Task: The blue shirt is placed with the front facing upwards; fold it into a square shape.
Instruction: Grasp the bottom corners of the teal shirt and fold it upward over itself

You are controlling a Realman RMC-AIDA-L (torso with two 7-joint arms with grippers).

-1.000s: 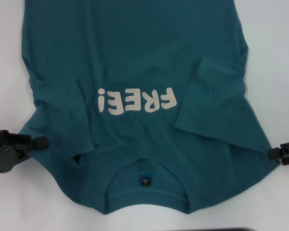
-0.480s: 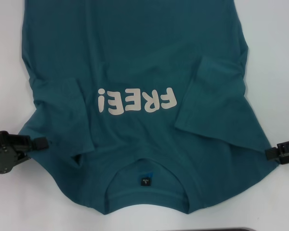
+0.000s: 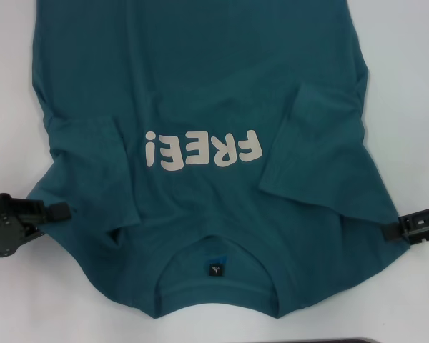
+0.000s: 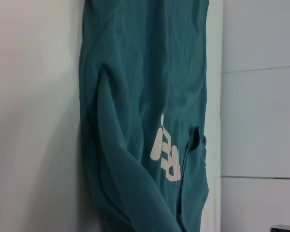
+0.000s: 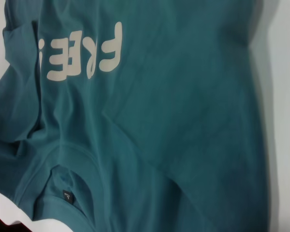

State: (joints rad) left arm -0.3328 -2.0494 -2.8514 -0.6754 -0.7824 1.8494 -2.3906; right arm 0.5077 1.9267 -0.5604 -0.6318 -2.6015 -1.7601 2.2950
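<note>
On the white table (image 3: 415, 86) the shirt (image 3: 200, 86) lies flat, front up, filling most of the head view, with its collar (image 3: 218, 250) at the near edge and its body running to the far side. The cream lettering (image 3: 202, 151) sits across the chest and reads upside down from the robot's side. A small dark neck label (image 3: 216, 269) shows inside the collar opening. Both short sleeves are folded inward onto the body: the left sleeve (image 3: 93, 164) lies left of the lettering, the right sleeve (image 3: 311, 143) lies right of it. The fabric is creased near the shoulders. The left gripper (image 3: 57, 211) is at the shirt's near left shoulder edge, its tip touching the cloth. The right gripper (image 3: 395, 230) is at the near right shoulder edge, its tip at the cloth. The left gripper's jaws are closed, gripping the fabric; for the right gripper, I cannot tell whether the jaws are open, closed or gripping the fabric.
</note>
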